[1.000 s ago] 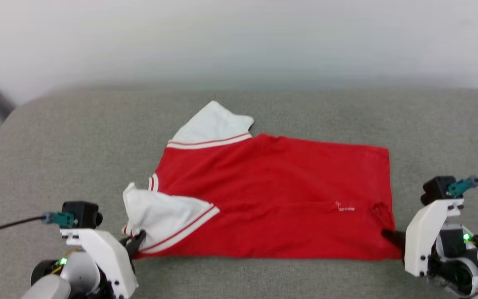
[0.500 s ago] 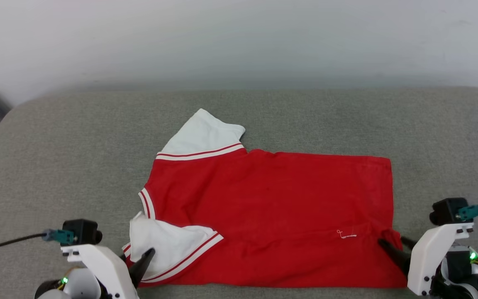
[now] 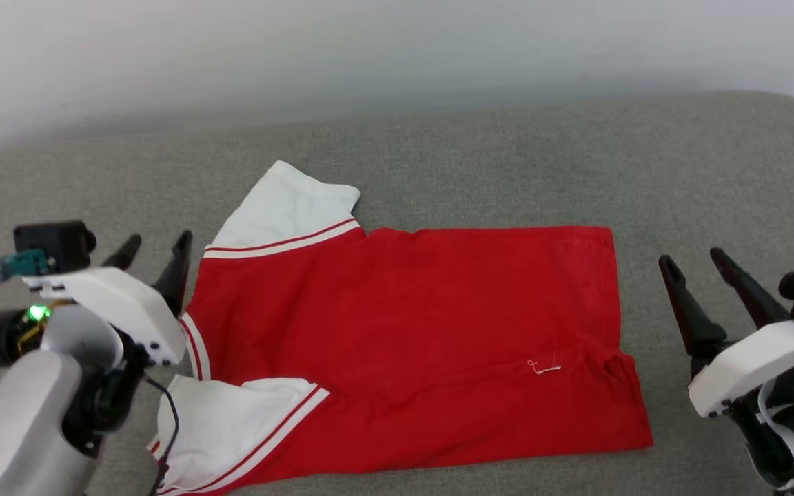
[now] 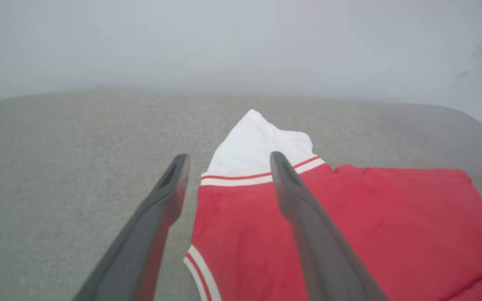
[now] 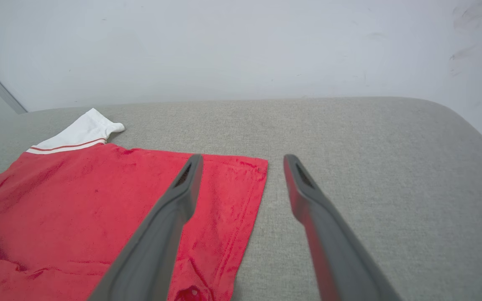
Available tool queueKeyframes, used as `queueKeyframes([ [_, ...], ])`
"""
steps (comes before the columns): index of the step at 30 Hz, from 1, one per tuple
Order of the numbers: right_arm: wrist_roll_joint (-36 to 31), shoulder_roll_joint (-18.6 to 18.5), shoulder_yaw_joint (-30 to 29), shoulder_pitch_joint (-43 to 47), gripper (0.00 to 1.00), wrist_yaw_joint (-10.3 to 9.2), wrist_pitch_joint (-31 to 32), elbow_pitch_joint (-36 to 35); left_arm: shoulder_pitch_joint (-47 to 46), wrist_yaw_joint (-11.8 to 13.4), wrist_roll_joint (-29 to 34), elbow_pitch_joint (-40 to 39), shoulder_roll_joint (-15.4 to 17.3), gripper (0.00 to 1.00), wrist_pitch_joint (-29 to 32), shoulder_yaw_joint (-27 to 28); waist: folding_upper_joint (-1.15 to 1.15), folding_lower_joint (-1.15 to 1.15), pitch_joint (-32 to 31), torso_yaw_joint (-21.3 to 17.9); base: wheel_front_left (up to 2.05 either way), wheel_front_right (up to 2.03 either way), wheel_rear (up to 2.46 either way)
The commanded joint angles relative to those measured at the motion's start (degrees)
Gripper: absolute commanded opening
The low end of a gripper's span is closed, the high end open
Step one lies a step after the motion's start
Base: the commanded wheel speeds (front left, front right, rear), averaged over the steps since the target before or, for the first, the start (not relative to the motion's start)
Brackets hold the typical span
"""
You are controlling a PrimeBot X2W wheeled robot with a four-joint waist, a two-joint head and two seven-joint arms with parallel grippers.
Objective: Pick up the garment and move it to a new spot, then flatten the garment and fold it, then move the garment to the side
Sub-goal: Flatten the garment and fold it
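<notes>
The left pincer [image 3: 157, 241] stood spread and empty beside the left edge of the garment [image 3: 404, 331], which lay in the middle of the bench [image 3: 507, 158] with its near-left sleeve [image 3: 231, 420] rumpled and its near-right hem corner [image 3: 624, 372] puckered, and the right pincer [image 3: 692, 259] stood likewise empty to its right; flattening would likely call for drawing both faults outward.

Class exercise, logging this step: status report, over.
Left pincer open by collar end; right pincer open beside hem. Red jersey shirt spread on grey cushion, unheld. Near sleeve folded onto its body.
</notes>
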Motion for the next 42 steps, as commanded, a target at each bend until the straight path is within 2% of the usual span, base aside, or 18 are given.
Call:
queueKeyframes([
  [1, -0.3, 0.7, -0.1, -1.1, 1.0, -0.02, -0.9, -1.1, -2.1, 0.2, 0.6, 0.5, 0.3, 1.0, -0.1, 0.5, 0.0, 0.0, 3.1, -2.0, 0.0, 0.0, 0.0],
  [5, -1.8, 2.1, 0.4, -3.3, 1.0, -0.02, -3.4, -5.0, -9.2, -0.7, 1.7, 2.5, 0.9, 1.0, 1.0, 0.9, 0.0, 0.0, 8.1, -4.4, 0.0, 0.0, 0.0],
  [10, -2.5, 3.8, 1.0, -5.8, 1.0, -0.02, -5.4, -8.9, -18.5, -2.9, 2.3, 6.4, 2.2, 1.0, 4.2, 1.1, 0.0, 0.0, 13.6, -7.2, 0.0, 0.0, 0.0],
  [15, -2.8, 5.2, 1.0, -6.8, 1.0, -0.02, -6.1, -10.4, -26.5, -5.7, 0.4, 11.4, 3.3, 1.0, 11.4, 0.5, 0.0, 0.0, 17.0, -9.6, 0.0, 0.0, 0.0],
  [19, -2.4, 6.0, 1.5, -7.6, 1.0, -0.02, -6.2, -10.4, -31.6, -7.6, -0.8, 14.8, 4.5, 1.0, 20.5, -1.4, 0.0, 0.0, 18.9, -11.5, 0.0, 0.0, 0.0],
  [24, -1.4, 6.7, 2.7, -7.3, 1.0, -0.02, -6.1, -9.5, -34.6, -7.8, -1.5, 18.6, 6.8, 1.0, 32.5, -4.3, 0.0, 0.0, 20.6, -13.5, 0.0, 0.0, 0.0],
  [29, 0.1, 6.9, 4.4, -7.5, 1.0, -0.02, -6.2, -8.7, -34.6, -6.8, -2.2, 20.6, 8.5, 1.0, 38.5, -5.5, 0.0, 0.0, 22.6, -15.2, 0.0, 0.0, 0.0],
  [33, 1.3, 6.6, 4.6, -7.6, 1.0, -0.02, -6.1, -8.1, -32.5, -6.1, -3.8, 21.8, 7.9, 1.0, 42.2, -6.4, 0.0, 0.0, 23.7, -15.8, 0.0, 0.0, 0.0],
  [35, 1.7, 6.4, 4.8, -7.9, 1.0, -0.02, -5.9, -7.9, -31.3, -5.8, -4.4, 22.1, 7.3, 0.39, 43.5, -6.9, 0.0, 0.0, 24.0, -16.0, 0.0, 0.0, 0.0],
  [36, 2.0, 6.2, 4.8, -8.1, 1.0, -0.02, -5.8, -7.9, -30.8, -5.7, -4.7, 22.2, 7.0, 0.14, 43.6, -6.8, 0.0, 0.0, 24.1, -16.1, 0.0, 0.0, 0.0],
  [37, 2.4, 6.0, 4.9, -8.2, 1.0, -0.02, -5.5, -7.8, -30.4, -5.6, -5.1, 22.3, 6.7, 0.0, 43.6, -6.8, 0.0, 0.0, 24.2, -16.1, 0.0, 0.0, 0.0],
  [42, 4.7, 4.9, 6.0, -9.6, 1.0, -0.02, -3.3, -7.7, -29.6, -5.6, -6.0, 22.6, 5.5, 0.0, 43.9, -7.1, 0.0, 0.0, 24.6, -15.7, 0.0, 0.0, 0.0],
])
